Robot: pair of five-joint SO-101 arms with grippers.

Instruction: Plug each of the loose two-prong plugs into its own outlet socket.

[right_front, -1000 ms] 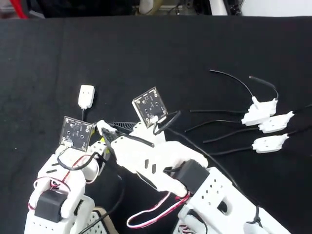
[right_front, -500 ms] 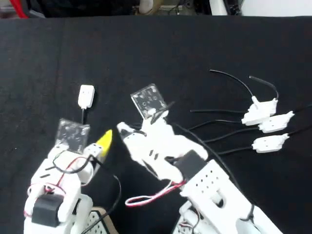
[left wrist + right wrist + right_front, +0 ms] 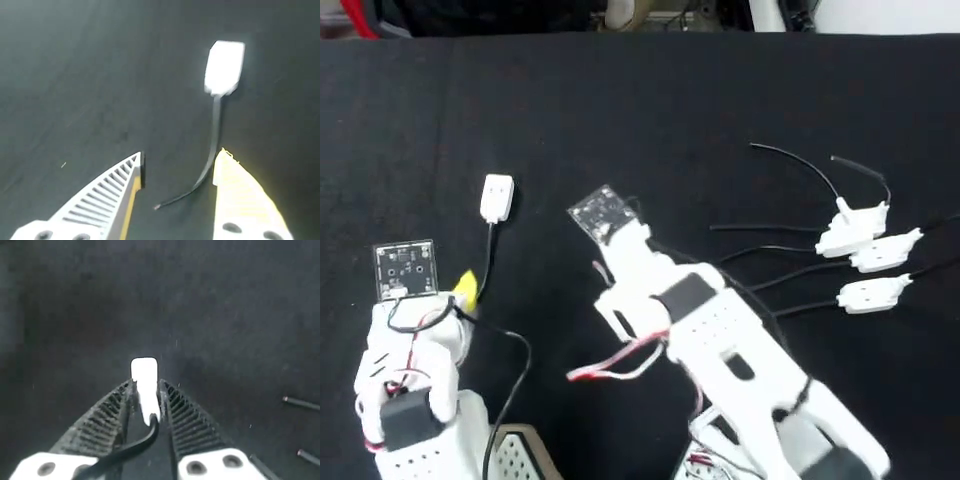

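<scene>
Got one white plug (image 3: 144, 371) pinched tight btw the fingers (image 3: 107, 420) of the right hand (image 3: 146, 386). Body pokes out past the tips, w/ the black lead (image 3: 135, 444) trailing back under the palm. Prob gripped by the flat sides so the far end stays free to push into a socket, tho can't make out the prongs from here. Going by the high view, held roughly mid bench (image 3: 650, 100).

Spotted an outlet socket (image 3: 224, 67) lying loose on the bench over on the left, w/ its cord (image 3: 214, 130) running back toward the left hand (image 3: 182, 155). Nothing held there: only part open, straddling the tail end of that cord, w/ the socket itself well ahead of the tips. Looks lined up along the cord as a pre-grasp, imo.

Off to the right, counted three white connectors (image 3: 865, 250) bunched close together, black leads fanned out, well apart from both hands. Those look like plugs already in their sockets.

Ones on the right already mated afaict, so well along. Would watch that trailing lead for snags under the right arm.
</scene>
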